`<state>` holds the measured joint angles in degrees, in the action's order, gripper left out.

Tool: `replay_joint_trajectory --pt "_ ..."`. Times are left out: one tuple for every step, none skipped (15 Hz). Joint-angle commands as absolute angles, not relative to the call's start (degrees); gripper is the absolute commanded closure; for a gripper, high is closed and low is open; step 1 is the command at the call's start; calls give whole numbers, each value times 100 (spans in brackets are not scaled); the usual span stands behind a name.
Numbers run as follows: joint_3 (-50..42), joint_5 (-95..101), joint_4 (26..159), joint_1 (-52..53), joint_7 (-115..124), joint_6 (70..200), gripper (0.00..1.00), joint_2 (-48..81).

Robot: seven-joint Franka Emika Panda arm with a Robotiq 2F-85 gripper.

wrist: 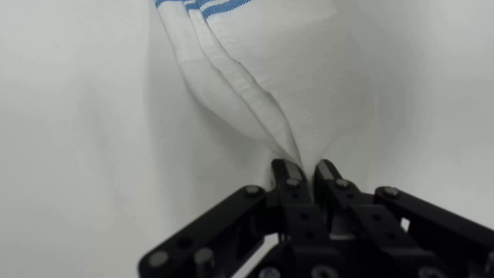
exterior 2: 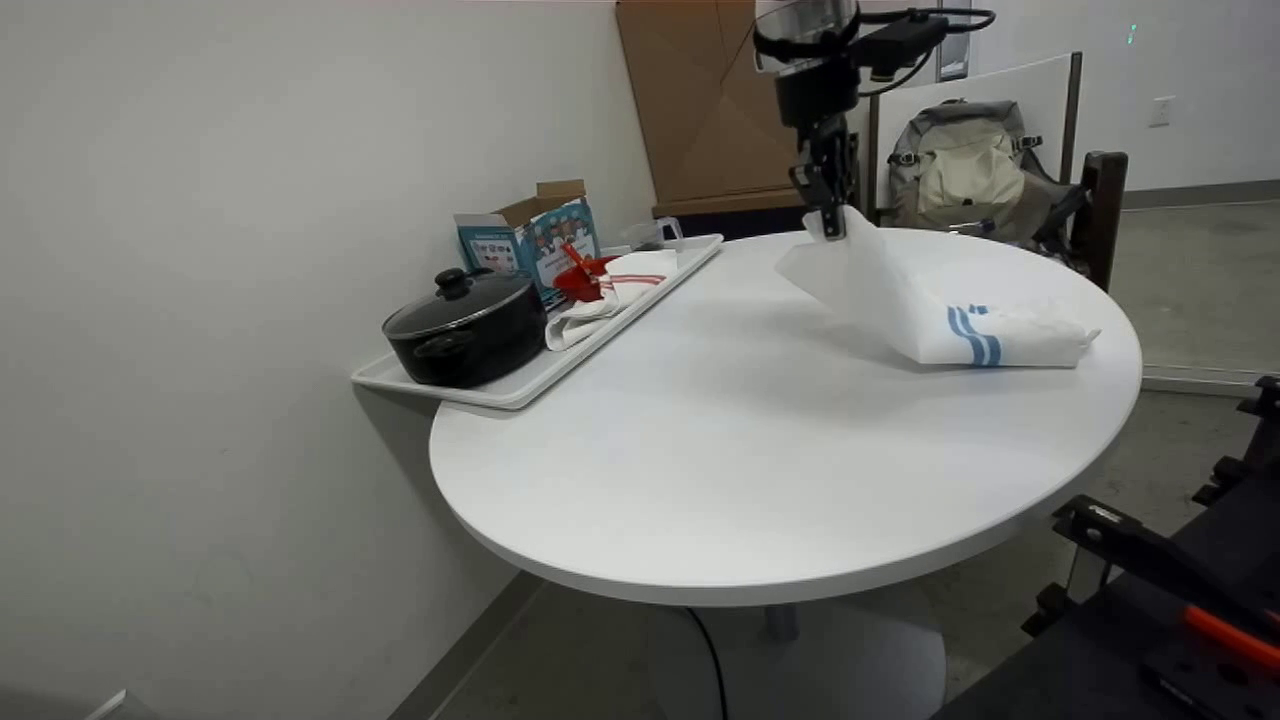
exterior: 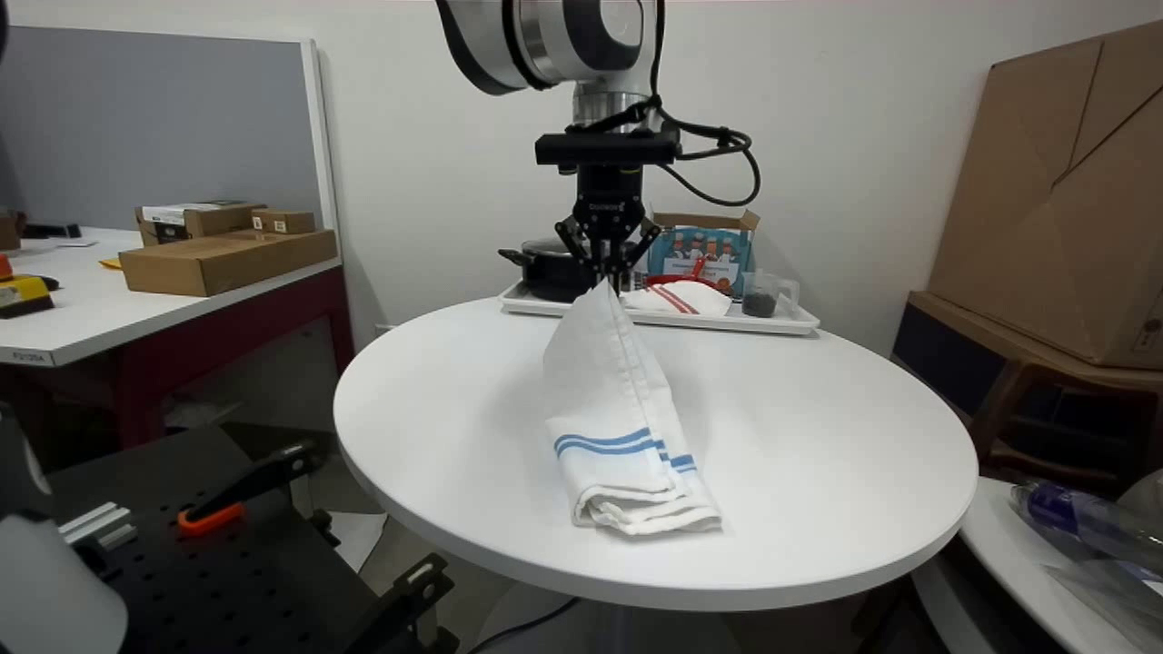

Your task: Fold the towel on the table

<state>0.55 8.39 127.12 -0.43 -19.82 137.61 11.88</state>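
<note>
Find gripper (wrist: 306, 170) narrowed to a slim gap in the wrist view, pinching one end of white towel (exterior: 591, 372). In both exterior views, see gripper pointing down and pinched end raised above table (exterior: 818, 436) in a peak, then sloping down to the round white top. Note blue-striped part resting on table near the rim, folded in layers. In the wrist view, note several cloth edges running together toward the grip; cannot tell the number of layers held. In an exterior view, find white tray (exterior 2: 620, 325) well apart from towel, set at the rim and jutting partly past it. On tray, list black lidded pot (exterior 2: 470, 335), blue box (exterior: 695, 247) with raised flaps, red-striped cloth (exterior: 704, 295), red utensil (exterior 2: 580, 282) and clear cup (exterior: 763, 289) with dark contents.
</note>
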Motion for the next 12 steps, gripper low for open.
replay_joint_trajectory --pt "183 892 11690 125 -1663 13114 89 1776" --pt "230 876 11417 177 -1608 12937 90 1909" --pt "262 875 11198 214 -1558 12810 89 2027" --pt "313 860 10963 268 -1516 12666 90 2127" --pt "346 853 10769 302 -1500 12560 90 2223" --pt "390 841 10551 351 -1484 12426 90 2317" --pt "419 831 10392 376 -1484 12332 89 2389" --pt "465 804 10291 386 -1549 12260 89 2409" --pt "493 798 10237 388 -1606 12233 90 2423" --pt "500 855 10415 347 -1750 12382 90 2325" --pt "516 872 10535 317 -1855 12478 90 2265" --pt "508 914 10946 227 -2096 12750 90 2088"
